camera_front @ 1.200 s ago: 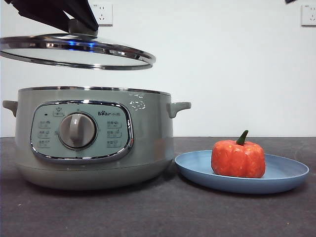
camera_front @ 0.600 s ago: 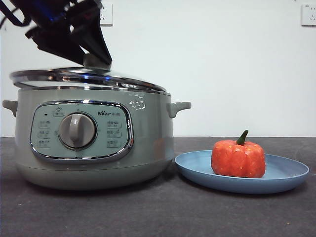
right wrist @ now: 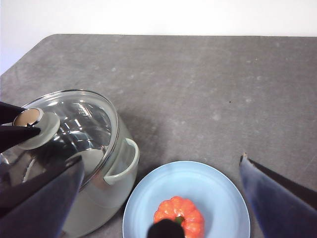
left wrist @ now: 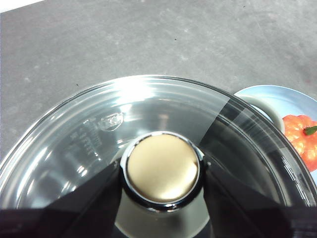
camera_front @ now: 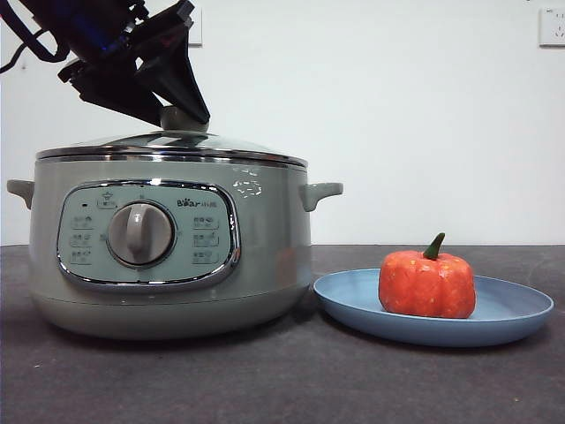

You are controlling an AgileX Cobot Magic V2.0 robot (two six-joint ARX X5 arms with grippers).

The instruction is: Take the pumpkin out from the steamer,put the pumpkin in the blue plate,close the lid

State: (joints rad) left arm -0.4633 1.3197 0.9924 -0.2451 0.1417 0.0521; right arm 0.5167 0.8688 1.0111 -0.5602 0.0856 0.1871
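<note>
The lid (camera_front: pixel 172 147) sits on the steamer (camera_front: pixel 168 256), with its steel rim lying level on the rim of the pot all the way around in the front view. The left gripper (left wrist: pixel 162 171) is clenched on the knob (left wrist: pixel 162 166) of the lid: in the left wrist view one black jaw presses on each side of the round pale knob, and through the glass I can see the inside of the pot. In the front view this gripper comes down from the upper left corner, dark and big, and its tips meet at the knob (camera_front: pixel 181 117) above the middle of the lid. The pumpkin (camera_front: pixel 427 281) rests upright in the blue plate (camera_front: pixel 516 309), with its dark green stem pointing up and a little to one side. The plate lies on the dark grey table (camera_front: pixel 282 380) just beside the steamer, near the side handle (camera_front: pixel 320 192) of the pot; I cannot tell if plate and pot touch. The right gripper (right wrist: pixel 158 198) hangs high above the plate with its jaws spread wide apart, holding nothing; in the right wrist view the pumpkin (right wrist: pixel 179 217) and the plate (right wrist: pixel 218 198) lie below, between the two jaws, and the steamer (right wrist: pixel 99 188) with the lid (right wrist: pixel 79 124) on it shows at the side.
</note>
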